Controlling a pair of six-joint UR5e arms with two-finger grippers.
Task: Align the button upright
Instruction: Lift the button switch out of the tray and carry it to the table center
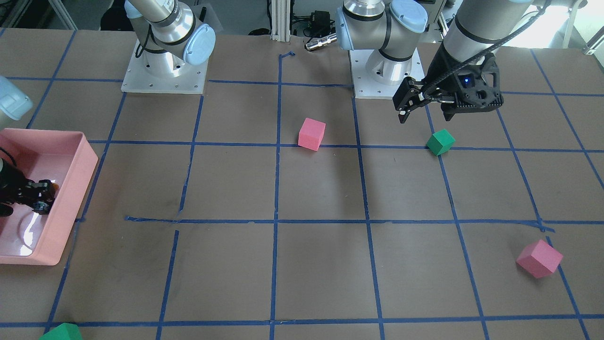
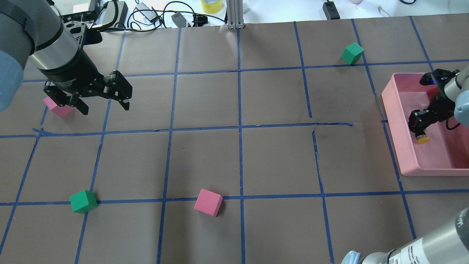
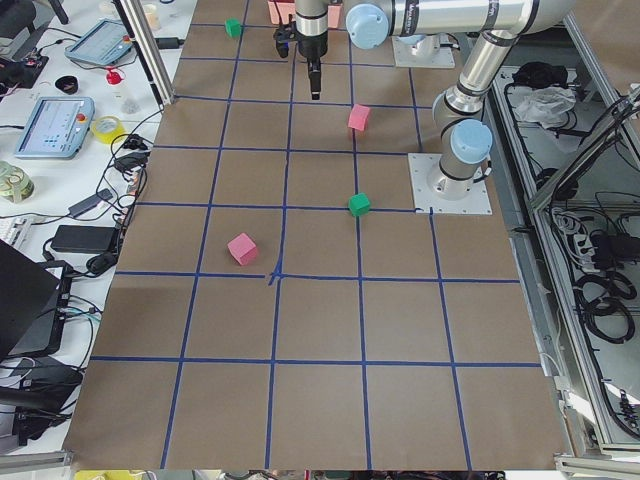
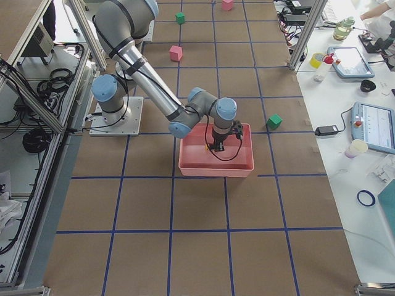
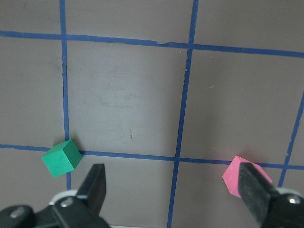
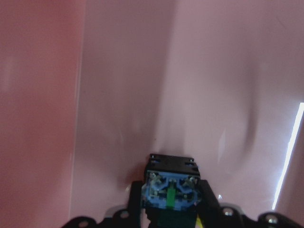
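Broad table under matte brown paper, ruled into squares by blue tape that is creased and lifting in places. Past the far edge, a pale bench littered with black cables, a yellow tape roll and an aluminium post.

At the robot's right end, a glossy pink plastic tray, rectangular, with sloped walls and bright glints on the floor.

Left fingers spread wide, gripping nothing, hanging high over the table between a green cube and a pink cube.

Two more foam cubes, soft-edged and well apart: pink, green.

Inside the tray, right fingers clamped on the button, low over the tray floor; cannot tell whether touching it. Round yellow cap poking out past the fingertips. From the wrist camera, squarish black block seen end-on, with a blue face and a green strip.
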